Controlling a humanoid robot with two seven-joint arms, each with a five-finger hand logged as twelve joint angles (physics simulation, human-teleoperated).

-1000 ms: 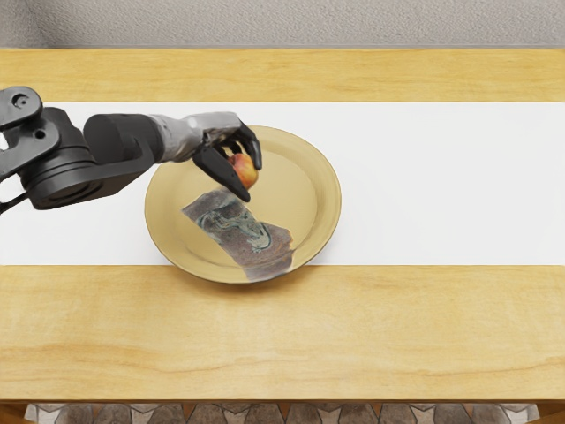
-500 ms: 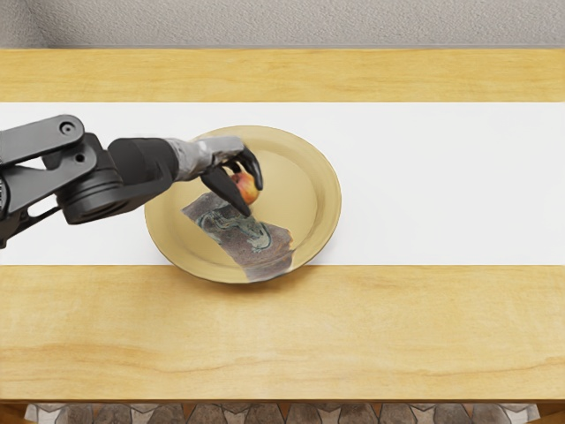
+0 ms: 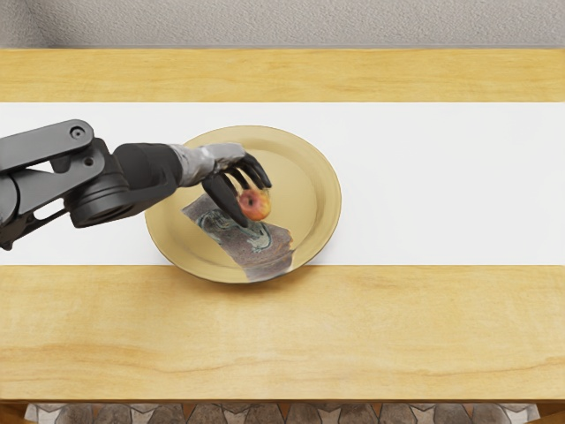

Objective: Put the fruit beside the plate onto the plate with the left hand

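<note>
And there it goes! The left robot hand (image 3: pixel 231 178) is over the left half of the plate (image 3: pixel 320 181), and its dark fingers (image 3: pixel 259 174) have fanned apart. Half a second ago they were curled tight round the fruit (image 3: pixel 254 204); now they have let go and grip nothing. The fruit has slipped down and a touch toward the table's right edge. It sits low against the thumb, possibly still brushing it, though contact is hard to call from this angle.

The red-and-yellow fruit now lies near the middle of the plate, well inside the rim and right at the top edge of the dark mottled patch (image 3: pixel 243 234) on the plate's surface. The plate itself rests on the white runner (image 3: pixel 441 177) that crosses the table (image 3: pixel 282 327) from left edge to right edge. It stands left of the table's centre, and its near rim just reaches onto the bare wood.

The forearm has also sunk a little toward the near edge over the last second, which fits a lowering-and-release move. My read is that the placement is essentially made. What remains is a clean lift away toward the left edge without nudging the fruit, since a round thing on a shallow dish could roll. No right arm shows anywhere.
</note>
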